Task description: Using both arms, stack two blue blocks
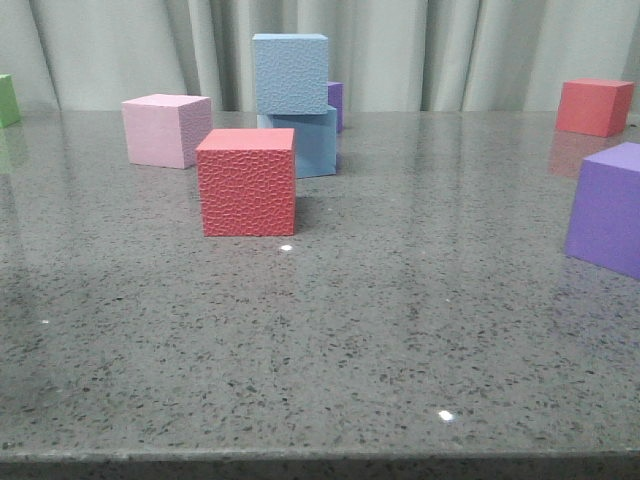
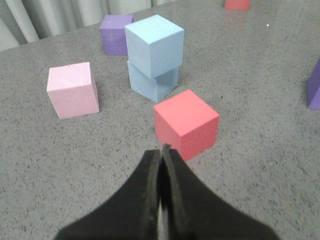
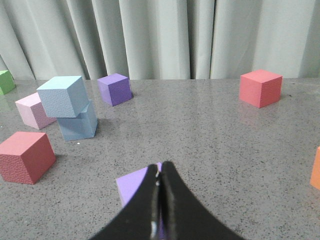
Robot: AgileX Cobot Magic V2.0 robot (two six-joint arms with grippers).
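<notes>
The pebble-textured blue block (image 1: 290,73) sits on top of the smooth blue block (image 1: 308,142), turned a little askew, at the table's back middle. The stack also shows in the left wrist view (image 2: 154,45) (image 2: 152,83) and the right wrist view (image 3: 63,96) (image 3: 77,125). My left gripper (image 2: 162,149) is shut and empty, back from the stack, just short of a red cube (image 2: 186,122). My right gripper (image 3: 161,167) is shut and empty, above a purple cube (image 3: 134,186). Neither gripper shows in the front view.
A textured red cube (image 1: 246,181) stands in front of the stack, a pink cube (image 1: 166,129) to its left, a purple cube (image 1: 335,103) behind it. Another purple cube (image 1: 608,208) is at the right edge, a red cube (image 1: 594,106) far right, a green cube (image 1: 8,99) far left.
</notes>
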